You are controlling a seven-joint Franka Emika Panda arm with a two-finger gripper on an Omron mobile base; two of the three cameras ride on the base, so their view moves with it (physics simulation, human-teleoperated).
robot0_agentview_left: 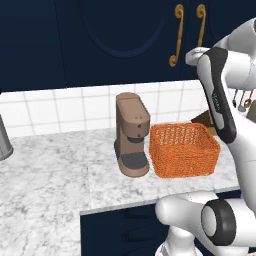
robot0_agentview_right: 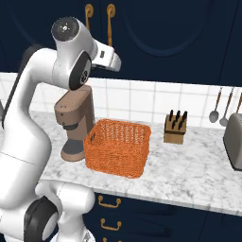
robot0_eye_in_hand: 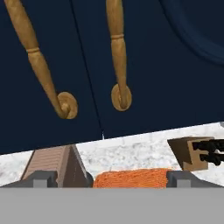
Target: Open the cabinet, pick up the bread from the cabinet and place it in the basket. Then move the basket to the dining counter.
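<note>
**A:** So where's the cabinet (robot0_eye_in_hand: 144, 65)? It's right in front of the hand, doors shut, two curved brass handles (robot0_eye_in_hand: 119, 52) side by side. Whatever's inside is hidden.

**B:** And the basket (robot0_agentview_right: 118, 146)?

**A:** On the marble counter (robot0_agentview_left: 50, 175), just beside the brown coffee machine (robot0_agentview_left: 131, 135). Hand view only catches its orange rim. The knife block (robot0_agentview_right: 175, 127) sits apart on its other side.

**B:** Gripper (robot0_eye_in_hand: 109, 177)?

**A:** Raised near the handles, touching nothing. Fingertips stand apart, though only their tops poke up. In the left base view the arm covers it.
</note>
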